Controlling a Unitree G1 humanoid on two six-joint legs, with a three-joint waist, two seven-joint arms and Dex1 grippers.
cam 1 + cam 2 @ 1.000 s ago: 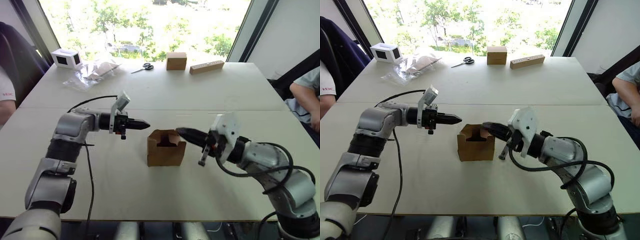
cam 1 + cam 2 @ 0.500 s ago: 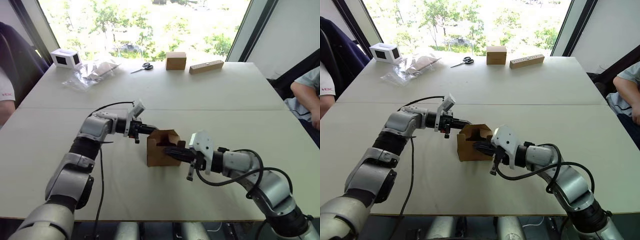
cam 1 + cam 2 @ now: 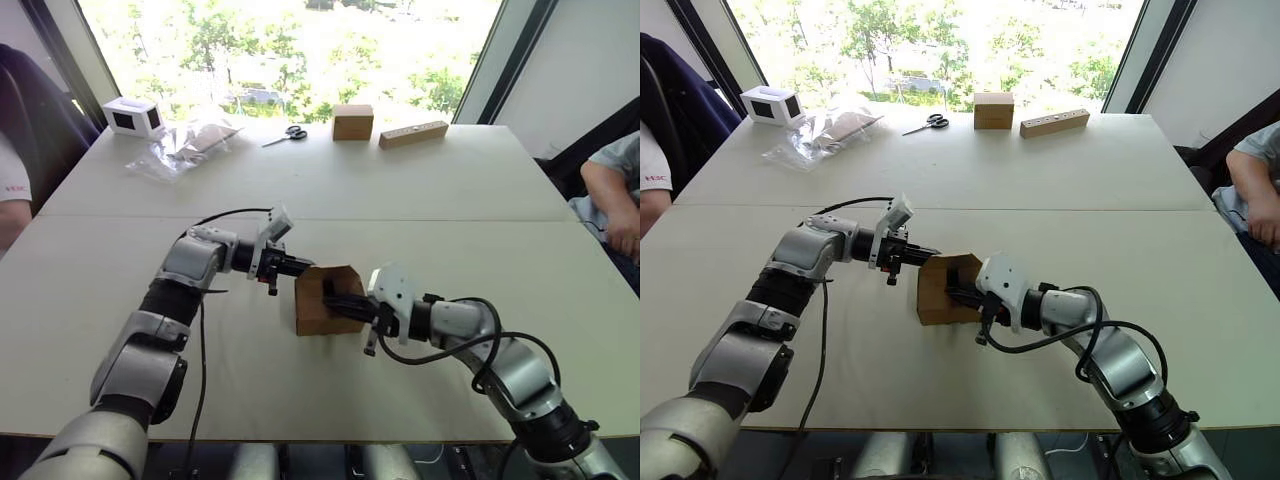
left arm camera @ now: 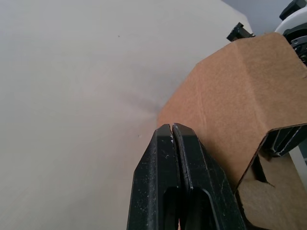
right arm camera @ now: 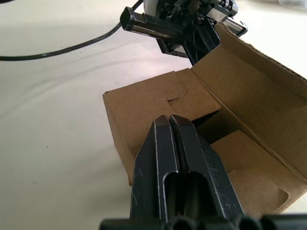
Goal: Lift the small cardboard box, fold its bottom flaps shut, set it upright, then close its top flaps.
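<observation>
Box (image 3: pixel 318 300) interior behind right gripper (image 3: pixel 334 299).

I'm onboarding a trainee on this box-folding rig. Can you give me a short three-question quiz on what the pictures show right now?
1. True or false: the small cardboard box rests on the table.
2. Which claw has its fingers shut: A) left claw only, B) right claw only, C) both?
3. Fill in: the top flaps of the box are ___ (open/closed).

Key
1. True. It sits on the table between the two claws.
2. C. In each wrist view the two black fingers are pressed together.
3. Open. The right wrist view looks into the box.
</observation>
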